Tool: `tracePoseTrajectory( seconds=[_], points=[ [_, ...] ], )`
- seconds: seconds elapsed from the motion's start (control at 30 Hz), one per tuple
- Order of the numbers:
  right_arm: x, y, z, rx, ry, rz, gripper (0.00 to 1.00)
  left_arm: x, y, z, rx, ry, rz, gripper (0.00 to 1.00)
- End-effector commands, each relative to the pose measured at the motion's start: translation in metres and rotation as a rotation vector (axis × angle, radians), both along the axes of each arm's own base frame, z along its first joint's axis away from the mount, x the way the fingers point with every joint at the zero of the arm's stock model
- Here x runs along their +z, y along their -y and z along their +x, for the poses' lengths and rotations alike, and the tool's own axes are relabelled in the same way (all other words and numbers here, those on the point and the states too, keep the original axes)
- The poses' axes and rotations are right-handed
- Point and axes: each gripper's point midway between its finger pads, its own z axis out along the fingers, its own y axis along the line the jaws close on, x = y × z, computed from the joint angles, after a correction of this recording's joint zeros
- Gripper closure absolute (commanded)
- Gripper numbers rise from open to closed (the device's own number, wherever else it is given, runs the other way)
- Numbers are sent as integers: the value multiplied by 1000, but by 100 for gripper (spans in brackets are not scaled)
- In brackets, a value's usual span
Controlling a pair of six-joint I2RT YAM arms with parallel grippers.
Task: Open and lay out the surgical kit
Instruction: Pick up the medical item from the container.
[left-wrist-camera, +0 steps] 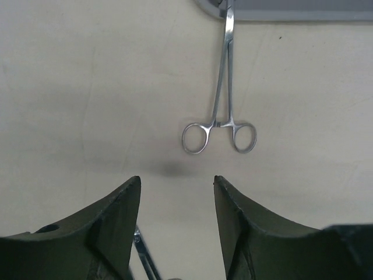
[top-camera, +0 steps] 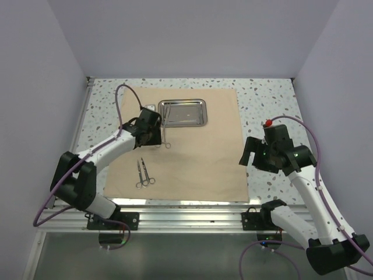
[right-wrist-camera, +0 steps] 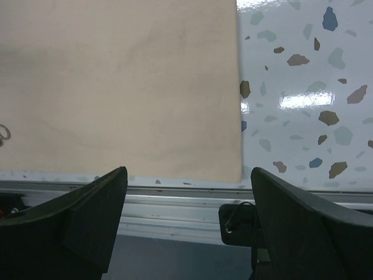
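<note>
Both jaws spread: left gripper (left-wrist-camera: pixel 176 182) over forceps (left-wrist-camera: pixel 224 108) on cloth (top-camera: pixel 198 160), left of counter centre; right gripper (right-wrist-camera: pixel 189 170) toward right edge.

The tan cloth (top-camera: pixel 198 157) lies spread flat, the steel tray (top-camera: pixel 189 114) toward its far edge, two forceps (top-camera: pixel 145 175) nearer the front, and the left gripper (top-camera: pixel 154 141) apparently beside a third pair (top-camera: pixel 167 142).

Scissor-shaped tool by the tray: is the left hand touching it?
Apart. In the left wrist view, the open left hand sits below the scissor-shaped tool, with bare cloth showing between its fingertips and the tool's rings.
</note>
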Motion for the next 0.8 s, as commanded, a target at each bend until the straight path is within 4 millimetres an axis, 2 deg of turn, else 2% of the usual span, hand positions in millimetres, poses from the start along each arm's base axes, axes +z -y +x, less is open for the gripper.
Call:
tracePoseTrajectory(
  seconds=[0.0, 0.03, 0.1, 0.17, 0.2, 0.23, 0.3, 0.37, 0.4, 0.43, 0.5, 0.53, 0.77],
  points=[
    [11, 2, -1, -5, 18, -7, 9, 27, 27, 45, -53, 126, -44, 44],
    [12, 3, -1, -8, 19, -9, 9, 18, 31, 49, -59, 109, -34, 44],
    [12, 3, -2, -9, 11, -13, 9, 20, 39, 61, -79, 118, -38, 44],
    [12, 7, -1, -21, 13, -31, 9, 9, 45, 68, -96, 95, -31, 44],
    [12, 7, -1, -23, 10, -31, 9, 13, 51, 76, -103, 107, -36, 44],
    [11, 7, 0, -27, 7, -34, 9, 2, 53, 78, -117, 86, -22, 44],
    [10, 8, 0, -36, 2, -38, 9, 2, 61, 87, -131, 91, -24, 45],
    [7, 8, 0, -44, -7, -40, 9, -9, 64, 92, -143, 71, -3, 45],
    [7, 9, 1, -49, -5, -42, 9, -7, 65, 98, -143, 76, 5, 45],
    [6, 9, 1, -50, -9, -42, 9, -17, 65, 99, -144, 56, 22, 45],
    [5, 10, 2, -60, -15, -49, 9, -20, 64, 105, -139, 49, 47, 46],
    [5, 11, 3, -63, -15, -52, 9, -30, 63, 106, -136, 28, 65, 47],
    [1, 13, 6, -71, -23, -69, 9, -53, 59, 108, -127, -19, 112, 51]
  ],
)
